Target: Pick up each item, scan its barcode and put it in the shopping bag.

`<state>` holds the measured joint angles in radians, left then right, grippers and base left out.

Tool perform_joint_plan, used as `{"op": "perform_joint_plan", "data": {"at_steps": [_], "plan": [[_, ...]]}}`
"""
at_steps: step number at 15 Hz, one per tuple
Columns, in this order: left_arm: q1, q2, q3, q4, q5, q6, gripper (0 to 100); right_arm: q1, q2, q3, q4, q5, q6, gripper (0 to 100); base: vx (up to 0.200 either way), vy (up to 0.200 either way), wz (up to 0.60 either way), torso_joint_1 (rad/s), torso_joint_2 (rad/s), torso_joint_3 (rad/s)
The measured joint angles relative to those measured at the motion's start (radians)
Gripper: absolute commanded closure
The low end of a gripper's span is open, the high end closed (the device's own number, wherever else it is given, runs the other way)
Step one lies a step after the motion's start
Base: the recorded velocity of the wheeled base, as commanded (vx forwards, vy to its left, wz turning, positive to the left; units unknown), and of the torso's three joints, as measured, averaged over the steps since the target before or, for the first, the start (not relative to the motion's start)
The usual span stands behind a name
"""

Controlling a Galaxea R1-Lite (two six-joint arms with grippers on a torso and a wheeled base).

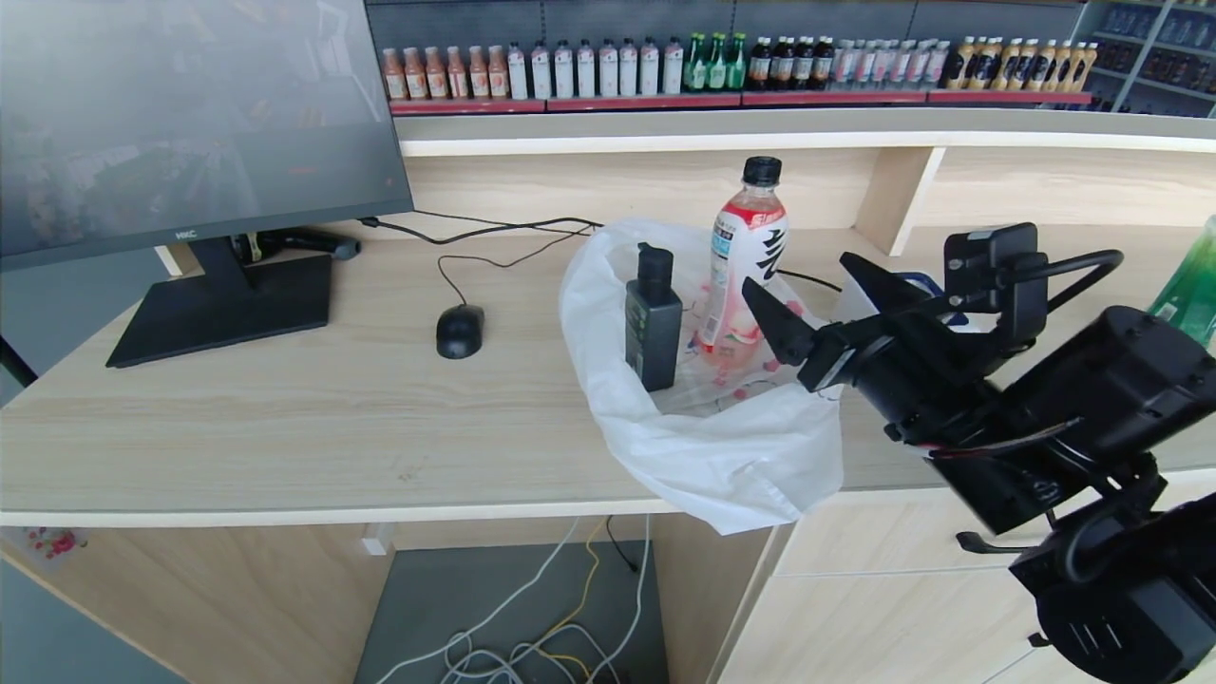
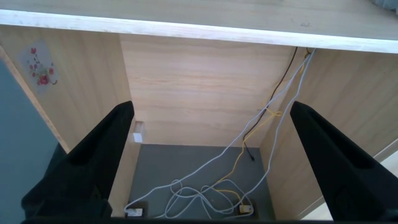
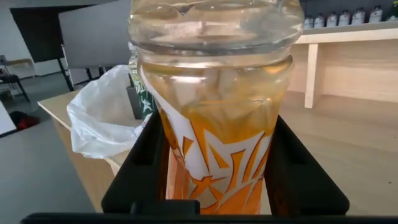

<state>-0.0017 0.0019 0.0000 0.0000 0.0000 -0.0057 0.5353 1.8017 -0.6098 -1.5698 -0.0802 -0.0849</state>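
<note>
The bag (image 1: 712,456) lies open on the bench (image 1: 285,427) near the front edge, its lip drooping over that edge. Two things stand upright in it, side by side: a dark bottle (image 1: 654,328) and, on the side toward the bench's right end, a clear bottle (image 1: 749,252) with a pink and white label. The right hand (image 1: 794,271) hangs over the bag's right side, released, fingers spread. The nearer fingertip crosses in front of the clear bottle and the farther one stands apart from it. A green bottle (image 1: 1187,285) shows at the bench's right end. A monitor (image 1: 190,114) stands at the rear left corner, with a mouse (image 1: 460,331) between it and the bag. In the left wrist view the left hand (image 2: 211,106) is released, its fingers (image 2: 99,162) wide apart with nothing between them. It faces the recess under the bench's front edge, where cables (image 2: 205,193) lie. In the right wrist view the clear bottle rises close ahead between the two fingers (image 3: 146,155); whether they touch it cannot be told. The bag bunches beside it at the bench's edge.
</note>
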Motion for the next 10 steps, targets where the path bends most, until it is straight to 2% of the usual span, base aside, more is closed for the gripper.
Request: {"op": "perform_joint_plan", "data": {"at_steps": [3,4,10], "plan": [[0.000,0.000,0.000,0.000,0.000,0.000,0,0.019,-0.054,0.064,0.000,0.004,0.034,0,0.000,0.000,0.00,0.000,0.00,0.000],[0.000,0.000,0.000,0.000,0.000,0.000,0,0.020,-0.070,0.081,0.000,0.003,0.044,0,-0.200,0.000,0.00,0.002,0.01,-0.002],[0.000,0.000,0.000,0.000,-0.001,0.003,0,0.021,-0.129,0.136,0.002,0.002,0.070,0,0.000,0.000,0.00,0.000,0.00,0.000]]}}
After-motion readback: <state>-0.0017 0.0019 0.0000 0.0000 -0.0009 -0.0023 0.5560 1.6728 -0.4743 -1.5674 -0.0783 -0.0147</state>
